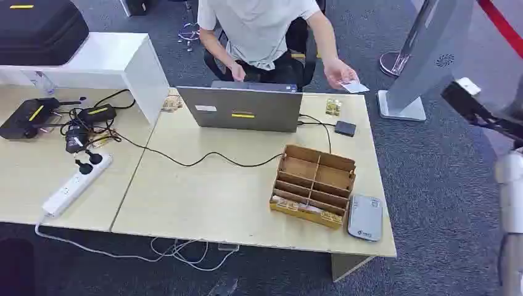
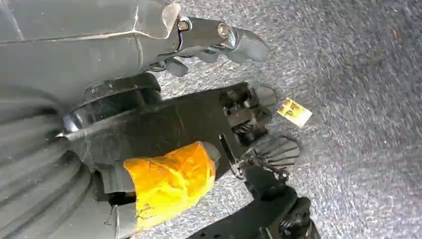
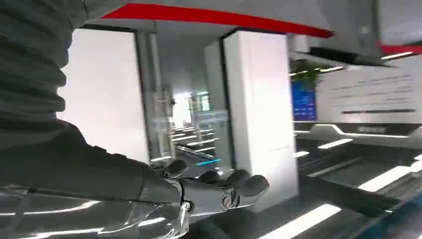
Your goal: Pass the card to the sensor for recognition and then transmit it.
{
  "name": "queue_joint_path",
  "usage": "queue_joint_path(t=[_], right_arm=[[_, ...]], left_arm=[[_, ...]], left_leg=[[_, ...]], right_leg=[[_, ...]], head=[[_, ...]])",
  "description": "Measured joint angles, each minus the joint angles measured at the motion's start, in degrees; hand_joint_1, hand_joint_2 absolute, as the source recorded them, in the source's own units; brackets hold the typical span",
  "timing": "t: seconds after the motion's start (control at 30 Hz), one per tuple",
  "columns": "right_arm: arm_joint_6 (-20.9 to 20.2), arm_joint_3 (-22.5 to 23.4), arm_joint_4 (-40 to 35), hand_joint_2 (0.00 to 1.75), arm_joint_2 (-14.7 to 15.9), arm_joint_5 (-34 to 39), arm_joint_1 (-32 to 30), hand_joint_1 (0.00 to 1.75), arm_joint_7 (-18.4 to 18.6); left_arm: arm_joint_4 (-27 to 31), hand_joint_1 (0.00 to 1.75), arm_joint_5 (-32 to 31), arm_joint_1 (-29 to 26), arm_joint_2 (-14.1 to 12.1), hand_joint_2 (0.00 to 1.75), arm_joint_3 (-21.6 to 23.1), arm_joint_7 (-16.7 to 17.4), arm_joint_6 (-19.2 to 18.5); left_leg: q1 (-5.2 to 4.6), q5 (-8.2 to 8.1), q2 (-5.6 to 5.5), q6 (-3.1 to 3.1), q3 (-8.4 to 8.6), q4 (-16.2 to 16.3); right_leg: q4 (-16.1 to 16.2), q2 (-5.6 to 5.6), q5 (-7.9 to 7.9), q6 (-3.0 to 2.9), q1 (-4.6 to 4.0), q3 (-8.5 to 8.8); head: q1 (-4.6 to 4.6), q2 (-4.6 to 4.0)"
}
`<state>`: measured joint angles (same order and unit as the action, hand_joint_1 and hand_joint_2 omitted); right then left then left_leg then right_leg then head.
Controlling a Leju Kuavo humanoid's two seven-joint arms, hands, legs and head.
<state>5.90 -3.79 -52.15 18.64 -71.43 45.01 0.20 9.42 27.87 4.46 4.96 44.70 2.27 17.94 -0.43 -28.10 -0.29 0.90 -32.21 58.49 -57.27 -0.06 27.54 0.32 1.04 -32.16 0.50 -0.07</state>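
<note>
1. Grey carpet (image 1: 425, 185) runs round a pale wooden surface (image 1: 216, 191), with a second pale surface butted against its left side.
2. At the far edge a person (image 1: 262, 28) in a light shirt sits behind a grey laptop (image 1: 240, 110) that bears a yellow strip.
3. The person's hand (image 1: 336, 73) holds the card (image 1: 356, 87) above the far right corner of the surface; the card is small, flat, rectangular and white to pale grey, with no marking readable at this size.
4. A small black box (image 1: 345, 128) lies flat near that corner, joined by a dark cable to the laptop side; whether it is the sensor cannot be told.
5. A brown divided wooden box (image 1: 314, 184) stands toward the near right, and a grey flat device (image 1: 365, 217) lies just beside it at the surface's near edge.
6. On the left surface lie a white power strip (image 1: 77, 184), black adapters with cables (image 1: 86, 123) and a black case (image 1: 28, 116).
7. In the left wrist view the left hand (image 2: 219, 42) hangs over the carpet, fingers loosely curled and holding nothing; a small yellow scrap (image 2: 294, 111) lies on the floor.
8. In the right wrist view the right hand (image 3: 219, 189) is raised before white walls and a red stripe, fingers stretched forward, slightly apart, with nothing in them.
</note>
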Motion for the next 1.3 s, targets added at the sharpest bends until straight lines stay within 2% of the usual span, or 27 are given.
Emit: queue_joint_path(t=[0.13, 0.3, 0.47, 0.5, 0.53, 0.73, 1.0, 1.07, 1.3], right_arm=[[-0.20, -6.18, 0.00, 1.75, -3.84, 1.14, 2.17, 0.00, 0.89], [-3.45, -10.47, 0.33, 1.75, -8.92, 4.85, 3.60, 0.00, -0.07], [-3.85, -13.68, 1.22, 1.75, -12.72, 5.01, 3.90, 0.00, 0.30], [-3.91, -14.11, 1.36, 1.75, -13.11, 5.07, 4.03, 0.00, 0.28], [-3.95, -14.61, 1.53, 1.75, -13.59, 5.37, 4.13, 0.00, 0.24], [-3.98, -16.93, 2.36, 1.75, -15.16, 6.23, 4.56, 0.00, -0.04], [-3.85, -18.18, 2.64, 1.75, -15.54, 7.02, 4.63, 0.00, -0.02], [-3.82, -18.26, 2.69, 1.75, -15.56, 7.04, 4.63, 1.75, -0.02], [-3.23, -18.81, 2.89, 1.75, -15.54, 8.11, 4.55, 1.75, -0.11]], left_arm=[[0.00, 0.00, 0.48, 0.04, 0.24, 1.75, 0.70, 0.18, -0.72], [-0.11, 0.00, 1.62, 0.03, 0.35, 1.75, 0.96, 1.31, -5.14], [-0.17, 0.00, 2.12, 0.01, 0.61, 1.75, 0.98, 1.31, -6.25], [-0.20, 0.00, 2.21, -0.01, 0.63, 0.00, 0.98, 1.29, -6.65], [-0.22, 0.00, 2.43, -0.02, 0.63, 1.75, 0.98, 1.12, -7.30], [-0.24, 0.00, 3.67, -0.02, 1.18, 1.75, 0.98, -0.72, -11.23], [-0.28, 0.00, 4.33, 0.03, 1.51, 1.75, 0.98, -0.81, -12.50], [-0.31, 0.00, 4.37, 0.05, 1.53, 1.75, 0.98, -0.81, -12.52], [-0.46, 0.00, 4.77, 0.10, 1.57, 1.75, 0.98, -1.18, -13.11]], left_leg=[[0.04, 0.01, -0.18, -0.01, -0.02, 0.00], [0.05, 0.00, -0.09, -0.01, -0.06, 0.00], [0.05, 0.01, -0.35, -0.01, -0.13, 0.01], [0.05, 0.01, -0.36, -0.01, -0.14, 0.01], [0.04, 0.01, -0.35, -0.01, -0.14, 0.01], [0.03, 0.01, -0.34, -0.01, -0.13, 0.03], [0.04, 0.01, -0.35, -0.01, -0.13, 0.03], [0.04, 0.01, -0.35, -0.01, -0.13, 0.03], [0.03, 0.01, -0.34, -0.01, -0.12, 0.03]], right_leg=[[0.00, -0.19, 0.01, 0.00, 0.01, 0.00], [-0.01, -0.05, 0.01, 0.00, 0.02, -0.03], [0.00, -0.34, 0.02, 0.00, 0.02, -0.05], [0.00, -0.34, 0.02, 0.00, 0.02, -0.05], [0.00, -0.32, 0.02, 0.00, 0.03, -0.05], [0.01, -0.30, 0.01, 0.00, 0.04, -0.05], [0.01, -0.31, 0.02, 0.00, 0.03, -0.05], [0.01, -0.31, 0.02, 0.00, 0.03, -0.05], [0.02, -0.29, 0.01, 0.00, 0.04, -0.06]], head=[[0.00, 0.00], [0.00, 0.00], [-0.02, 0.00], [0.00, 0.00], [0.00, 0.00], [0.02, 0.00], [0.00, 0.00], [0.00, 0.00], [0.00, 0.00]])
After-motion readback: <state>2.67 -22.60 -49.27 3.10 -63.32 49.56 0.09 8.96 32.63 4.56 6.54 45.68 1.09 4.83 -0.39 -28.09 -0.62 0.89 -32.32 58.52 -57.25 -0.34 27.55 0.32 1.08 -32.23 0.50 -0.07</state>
